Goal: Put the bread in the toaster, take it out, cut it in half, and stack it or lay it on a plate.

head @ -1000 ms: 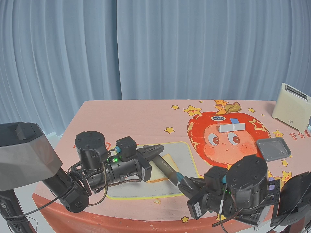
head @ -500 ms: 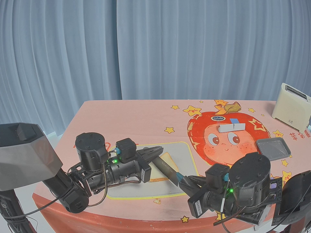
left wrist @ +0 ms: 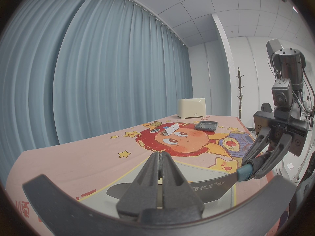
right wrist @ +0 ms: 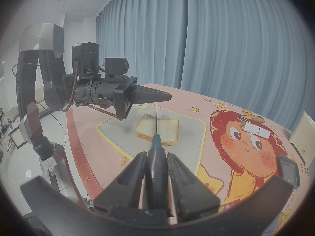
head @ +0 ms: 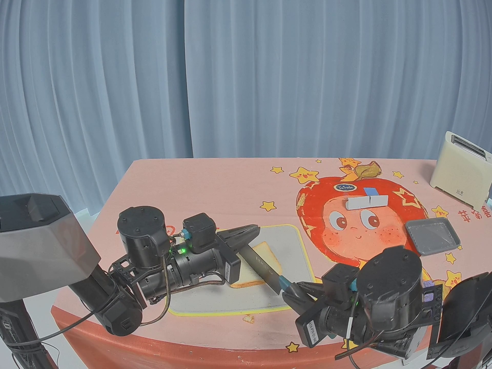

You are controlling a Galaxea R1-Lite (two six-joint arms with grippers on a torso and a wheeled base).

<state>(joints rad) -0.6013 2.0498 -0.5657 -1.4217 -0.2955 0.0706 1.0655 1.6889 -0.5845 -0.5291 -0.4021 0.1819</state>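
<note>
right gripper clenched on knife handle, left gripper pinched closed, bread partly hidden beneath blade

The bread is lying on the cutting mat toward the table's 7 o'clock edge, the knife crossing over it. The left gripper is sitting at the bread's 11 o'clock. The right gripper, at 4 o'clock, is clamping the knife's handle. The plate is resting at the mat's 3 o'clock, and the toaster is standing beyond at 2 o'clock.
</note>
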